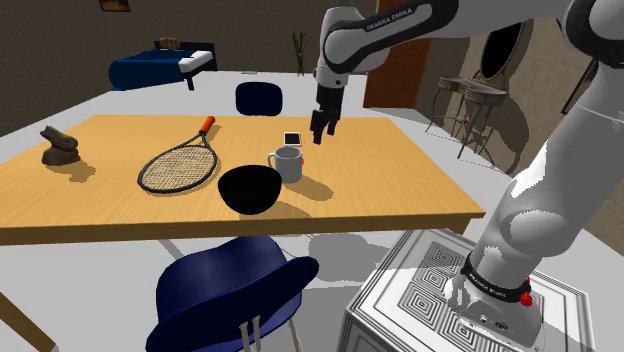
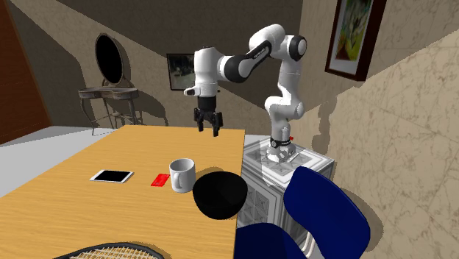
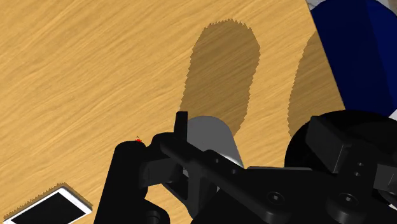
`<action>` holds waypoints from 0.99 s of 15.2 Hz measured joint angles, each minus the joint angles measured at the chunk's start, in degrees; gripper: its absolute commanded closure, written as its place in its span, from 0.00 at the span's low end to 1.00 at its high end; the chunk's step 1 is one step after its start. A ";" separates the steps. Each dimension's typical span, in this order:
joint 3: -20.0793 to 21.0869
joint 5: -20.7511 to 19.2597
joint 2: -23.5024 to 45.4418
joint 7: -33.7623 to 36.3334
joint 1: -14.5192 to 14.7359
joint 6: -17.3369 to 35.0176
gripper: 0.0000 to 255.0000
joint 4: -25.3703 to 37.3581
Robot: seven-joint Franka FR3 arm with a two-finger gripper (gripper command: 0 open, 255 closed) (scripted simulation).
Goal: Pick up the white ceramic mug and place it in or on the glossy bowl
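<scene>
Mug (image 1: 288,164), plain greyish-white with one handle, stands upright beside black bowl (image 1: 249,189); arm (image 1: 395,20) reads "FRANKA EMIKA"; hand (image 1: 322,135) spread apart, empty.

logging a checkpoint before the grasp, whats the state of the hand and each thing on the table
hand: open, empty, in the air above the table
mug: upright on the table, not held
bowl: upright beside the mug, mug not in it
racket: lying flat
phone: lying flat, screen up
red card: lying flat
</scene>
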 measured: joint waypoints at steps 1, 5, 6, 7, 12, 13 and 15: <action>-0.09 -0.22 2.50 -0.10 -0.11 0.42 0.00 2.09; -0.30 -0.98 11.09 -0.17 -0.33 2.50 0.00 8.66; -0.28 -1.18 13.40 0.00 -0.28 2.88 0.00 10.60; -0.46 -1.33 15.28 -0.29 -0.47 3.12 0.00 12.24; -0.88 -2.13 26.97 -0.47 -0.68 3.01 0.00 24.12; -0.88 -2.26 28.27 -0.24 -0.56 2.70 0.00 25.73; -0.92 -2.33 29.70 -0.24 -0.54 3.51 0.00 26.36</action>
